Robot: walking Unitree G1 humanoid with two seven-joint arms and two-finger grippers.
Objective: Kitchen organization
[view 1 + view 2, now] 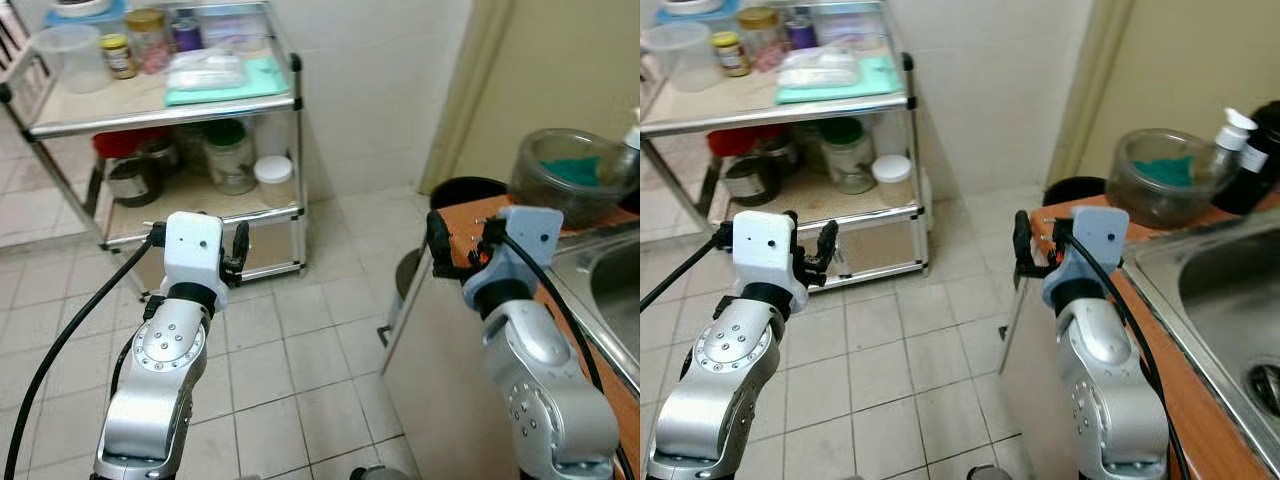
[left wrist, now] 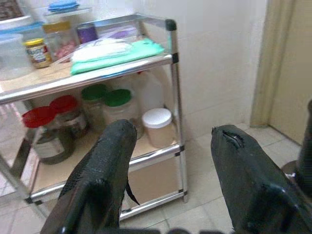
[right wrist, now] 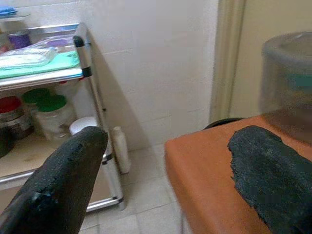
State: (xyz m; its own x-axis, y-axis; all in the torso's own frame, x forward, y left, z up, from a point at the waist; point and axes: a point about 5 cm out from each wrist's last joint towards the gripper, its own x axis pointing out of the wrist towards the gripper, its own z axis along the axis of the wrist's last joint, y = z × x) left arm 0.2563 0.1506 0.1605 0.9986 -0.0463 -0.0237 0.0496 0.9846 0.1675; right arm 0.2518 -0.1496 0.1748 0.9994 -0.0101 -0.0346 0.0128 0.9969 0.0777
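Two silver arms reach forward, each ending in one tool with two black fingers. The left tool, at lower left of the head views, is held above the tiled floor before a metal shelf rack at upper left; its fingers stand well apart and hold nothing. The right tool, at centre right, sits at the corner of the orange desk, fingers likewise spread wide and empty. The rack shows two shelves above a closed panel. The upper shelf carries one clear tub, one yellow-lidded jar, further jars, and one green cloth with a clear bag on it. The lower shelf holds two red-lidded jars, two green-lidded jars and one white-lidded jar; the left wrist view separates these, whereas the head views crowd them. On the desk stand one clear open container with something teal inside, and one pump bottle visible in the right eye view, beside one steel sink. A black bin stands at the desk's far end. The labels are too small to read.
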